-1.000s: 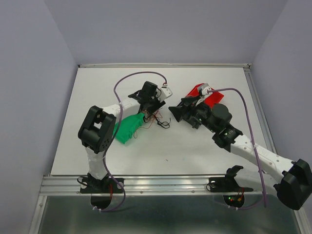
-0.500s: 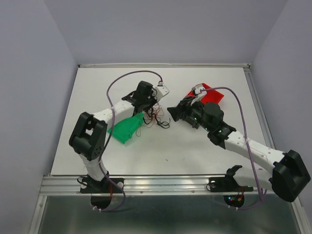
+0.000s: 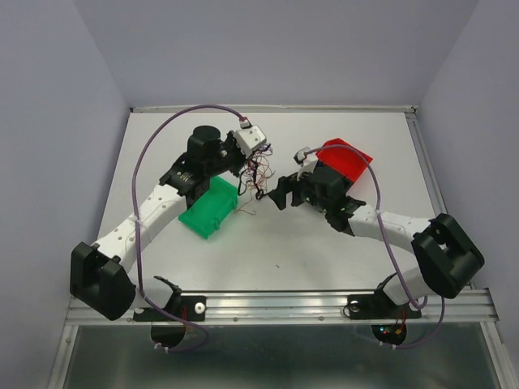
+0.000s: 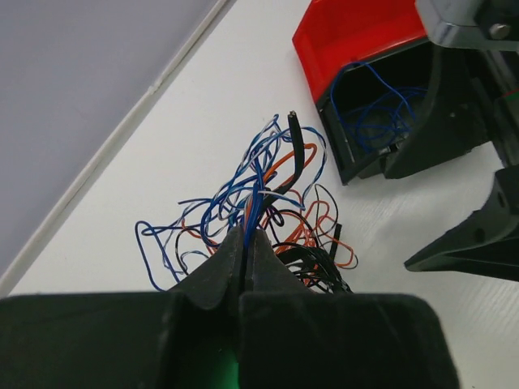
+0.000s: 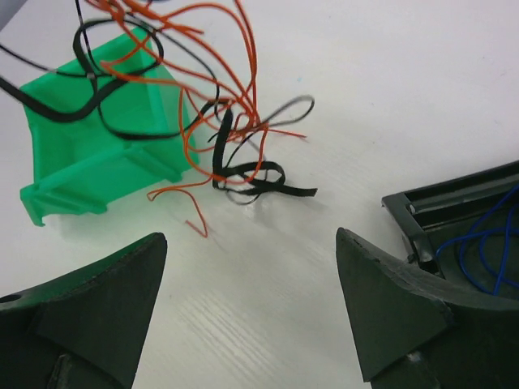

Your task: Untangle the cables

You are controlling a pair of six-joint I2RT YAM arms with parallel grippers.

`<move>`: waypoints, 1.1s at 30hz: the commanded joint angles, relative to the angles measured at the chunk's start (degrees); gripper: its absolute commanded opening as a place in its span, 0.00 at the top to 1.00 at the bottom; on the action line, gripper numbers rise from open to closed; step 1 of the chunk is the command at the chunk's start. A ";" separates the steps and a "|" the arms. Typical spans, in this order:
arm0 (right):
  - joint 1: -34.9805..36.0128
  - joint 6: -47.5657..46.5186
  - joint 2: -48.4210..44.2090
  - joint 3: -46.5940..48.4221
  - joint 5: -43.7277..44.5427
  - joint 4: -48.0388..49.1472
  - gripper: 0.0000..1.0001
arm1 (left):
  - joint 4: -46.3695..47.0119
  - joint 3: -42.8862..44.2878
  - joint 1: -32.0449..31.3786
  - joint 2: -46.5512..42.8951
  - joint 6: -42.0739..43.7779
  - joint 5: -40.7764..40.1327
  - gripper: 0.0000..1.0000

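left wrist: cables [image 4: 256, 193] pinched between left tool [image 4: 246, 237] tips.

Going off the green plastic bin [image 3: 209, 209]: the tangle of thin curly black, red and blue cables [image 3: 258, 172] is just right of it, with a few strands reaching over its rim. Further right there's a black plastic bin [image 4: 365, 168] with loose blue wire loops [image 4: 381, 101] in it. The red plastic bin [image 3: 345, 160] is just behind that one.

Green bin [image 3: 208, 209] left of centre on the white table [image 3: 292, 243]; red bin [image 3: 347, 160] farther back, right; black bin [image 5: 442, 198] beside the red.
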 commanded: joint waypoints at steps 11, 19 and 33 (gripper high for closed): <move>1.91 0.21 7.80 3.39 -6.03 15.94 0.11 | -2.35 1.07 -0.08 -6.38 -3.23 8.55 1.00; 2.08 0.92 2.45 0.32 -5.86 20.43 0.08 | -4.99 2.22 -0.08 -5.51 -3.76 15.06 1.00; 2.61 0.12 -1.32 1.46 -10.86 18.50 0.79 | -12.40 6.18 1.68 -1.19 -0.42 33.11 0.99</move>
